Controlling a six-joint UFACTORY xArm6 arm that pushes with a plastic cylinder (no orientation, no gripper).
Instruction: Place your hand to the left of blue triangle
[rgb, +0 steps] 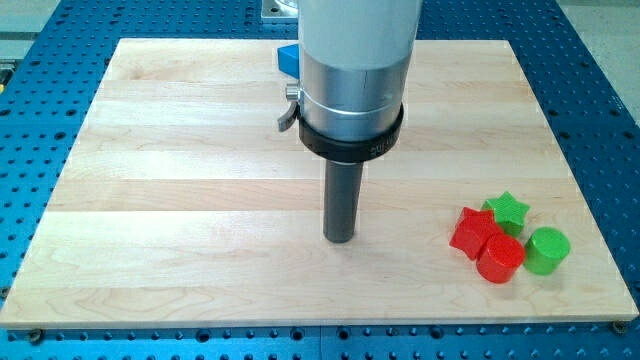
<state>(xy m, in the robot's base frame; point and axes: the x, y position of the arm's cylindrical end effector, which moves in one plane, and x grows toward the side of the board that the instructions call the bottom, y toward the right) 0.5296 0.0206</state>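
Observation:
A blue block (289, 58), its shape mostly hidden behind the arm, shows near the board's top edge, just left of the arm's silver body. My tip (339, 238) rests on the wooden board (180, 180) near its middle, well below the blue block and slightly to its right. The arm's wide body covers most of the blue block.
At the view's lower right sits a cluster: a red star (473, 230), a green star (506, 209), a red cylinder (500, 259) and a green cylinder (547, 250). A blue perforated table surrounds the board.

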